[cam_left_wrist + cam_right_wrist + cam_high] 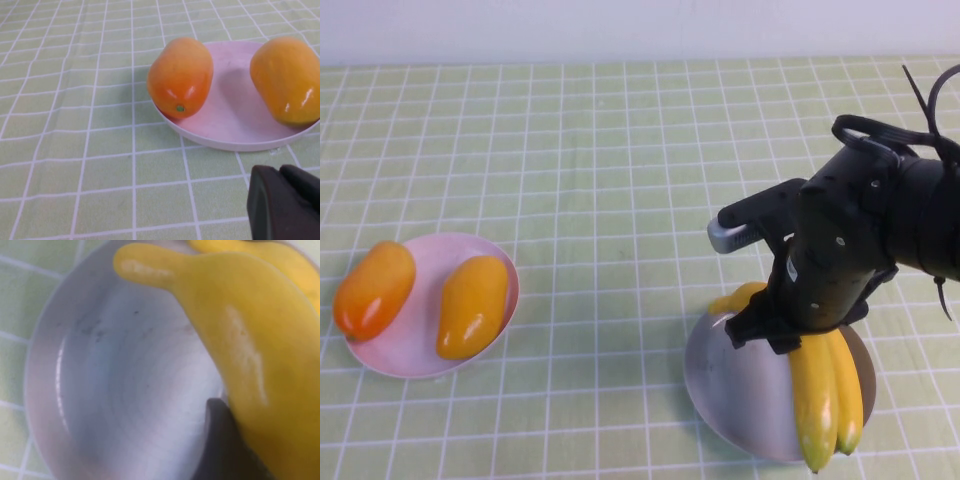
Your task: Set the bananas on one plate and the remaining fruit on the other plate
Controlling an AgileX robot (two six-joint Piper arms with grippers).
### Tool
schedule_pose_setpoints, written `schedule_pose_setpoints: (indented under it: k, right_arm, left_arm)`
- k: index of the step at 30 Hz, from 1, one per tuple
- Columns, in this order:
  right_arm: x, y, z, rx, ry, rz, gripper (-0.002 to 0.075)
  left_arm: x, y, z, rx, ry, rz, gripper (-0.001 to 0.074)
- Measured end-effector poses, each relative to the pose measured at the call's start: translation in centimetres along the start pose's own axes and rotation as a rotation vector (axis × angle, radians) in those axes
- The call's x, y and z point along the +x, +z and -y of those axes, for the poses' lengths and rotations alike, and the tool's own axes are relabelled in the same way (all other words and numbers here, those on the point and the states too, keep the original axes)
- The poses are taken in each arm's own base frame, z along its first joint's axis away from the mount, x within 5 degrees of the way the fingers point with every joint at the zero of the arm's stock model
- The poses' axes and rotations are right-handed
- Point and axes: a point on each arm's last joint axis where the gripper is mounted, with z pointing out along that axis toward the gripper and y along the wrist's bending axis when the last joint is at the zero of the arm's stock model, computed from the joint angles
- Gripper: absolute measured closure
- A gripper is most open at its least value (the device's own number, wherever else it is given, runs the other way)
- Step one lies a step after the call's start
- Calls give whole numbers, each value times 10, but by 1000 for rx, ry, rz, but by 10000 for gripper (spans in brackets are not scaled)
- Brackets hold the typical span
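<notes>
Right end effector [790, 335] poised low over the grey-blue plate [740, 400], on the robot's right side of the tabletop [620, 180], which is covered with a green checked cloth. Two bananas [825, 395] lie side by side across the plate directly beneath this end effector, their greenish tips projecting past the plate rim nearest the robot and their stem ends emerging on its far side. In the right wrist view one dark finger [225, 445] rests against the flank of the nearer banana [240, 340], the jaws standing partly apart around it; the opposite finger is hidden, so whether the fruit is actually gripped cannot be told. The bare, faintly specked inner surface of the plate [110, 370] lies just beside that finger.

Left end effector [285, 205] closed and empty, visible only in the left wrist view, over the cloth just short of the pale pink plate [235, 125]. This plate, well apart from the right end effector on the robot's left, carries two oval fruits: a reddish-orange one [180, 77] and a yellower one [287, 80], lying apart from each other.
</notes>
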Motion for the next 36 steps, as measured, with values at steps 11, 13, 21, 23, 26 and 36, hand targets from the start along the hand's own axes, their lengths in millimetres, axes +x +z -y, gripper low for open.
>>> schedule_pose_setpoints:
  k: [11, 13, 21, 23, 26, 36]
  right_arm:
    - [0, 18, -8, -27, -34, -56, 307]
    - [0, 17, -7, -26, -34, -59, 256]
    - [7, 13, -4, -2, -36, -116, 265]
    - [9, 3, -1, -7, -28, -105, 317]
    - [16, -24, 6, -30, -10, -50, 433]
    - [86, -97, 40, -102, 38, 129, 730]
  left_arm:
    - [0, 0, 0, 0, 0, 0, 736]
    - [0, 0, 0, 0, 0, 0, 736]
    - [0, 0, 0, 0, 0, 0, 736]
    - [0, 0, 0, 0, 0, 0, 736]
    - [0, 0, 0, 0, 0, 0, 736]
    - [0, 0, 0, 0, 0, 0, 736]
